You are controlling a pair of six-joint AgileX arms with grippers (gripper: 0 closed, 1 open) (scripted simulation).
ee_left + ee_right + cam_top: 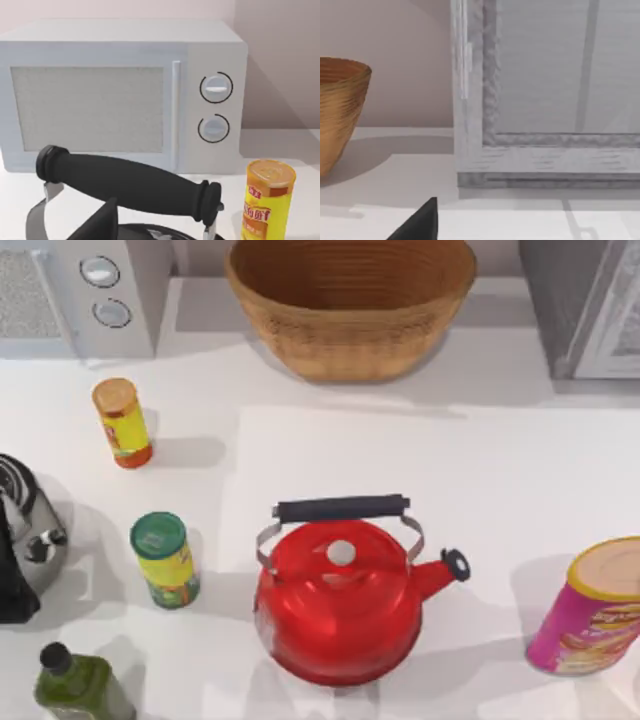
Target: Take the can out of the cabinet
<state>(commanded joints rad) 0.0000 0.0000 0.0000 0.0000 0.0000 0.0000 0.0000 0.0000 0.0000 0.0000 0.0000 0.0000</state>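
Grey cabinet [585,305] sits shut at my top view's upper right, basket [350,300] beside it; neither gripper's finger state is something I can tell.

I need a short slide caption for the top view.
Red kettle at table centre, wicker basket behind, cabinet at the far right.

From my top view, the grey-sided cabinet with its white framed door panel [590,305] is cut by the upper right corner, so I cannot see inside it. The white two-knob microwave [80,290] is cropped at the upper left, as are the chrome kettle [25,540] at the left edge, the dark green bottle [80,688] at the bottom and the pink tube with a yellow lid [585,610] at the right. In my right wrist view a dark finger [420,222] of the right gripper pokes in at the edge, too little to judge its jaws.
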